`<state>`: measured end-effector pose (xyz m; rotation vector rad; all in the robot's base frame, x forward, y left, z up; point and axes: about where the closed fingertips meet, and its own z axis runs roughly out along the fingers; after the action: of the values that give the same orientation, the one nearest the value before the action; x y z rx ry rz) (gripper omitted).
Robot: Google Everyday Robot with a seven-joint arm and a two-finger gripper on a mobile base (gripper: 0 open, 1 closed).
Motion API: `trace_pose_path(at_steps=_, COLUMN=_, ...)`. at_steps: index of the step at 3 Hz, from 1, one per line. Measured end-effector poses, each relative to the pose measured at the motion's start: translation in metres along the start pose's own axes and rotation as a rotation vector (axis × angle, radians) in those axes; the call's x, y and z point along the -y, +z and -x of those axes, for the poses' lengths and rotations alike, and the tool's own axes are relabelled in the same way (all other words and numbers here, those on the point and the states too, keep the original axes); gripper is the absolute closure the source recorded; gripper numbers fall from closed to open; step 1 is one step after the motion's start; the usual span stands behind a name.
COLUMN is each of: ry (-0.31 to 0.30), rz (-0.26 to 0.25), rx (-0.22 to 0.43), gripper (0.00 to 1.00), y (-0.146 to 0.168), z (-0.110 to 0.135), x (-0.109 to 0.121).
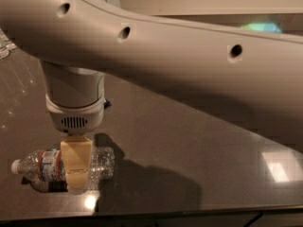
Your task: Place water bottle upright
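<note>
The water bottle (41,167) lies on its side on the dark table at the lower left. It is clear ribbed plastic with a bluish label edged in red-orange, and its white cap points left. My gripper (75,183) hangs straight down from the white wrist (75,109) and reaches down over the bottle's middle, just right of the label. Its tan part covers the bottle's mid-section. I cannot tell whether it touches the bottle.
My large white arm (189,56) spans the upper half of the view and hides the table behind it. Small clear bottles (4,45) stand at the far left edge. The table's front edge (189,214) runs along the bottom.
</note>
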<state>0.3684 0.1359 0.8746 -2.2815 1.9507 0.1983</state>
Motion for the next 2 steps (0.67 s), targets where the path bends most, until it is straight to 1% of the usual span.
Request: trace_pose_path(at_steps=2, ry=-0.02, rz=0.002, rx=-0.028, gripper=0.0, y=0.016, z=0.026, x=0.004)
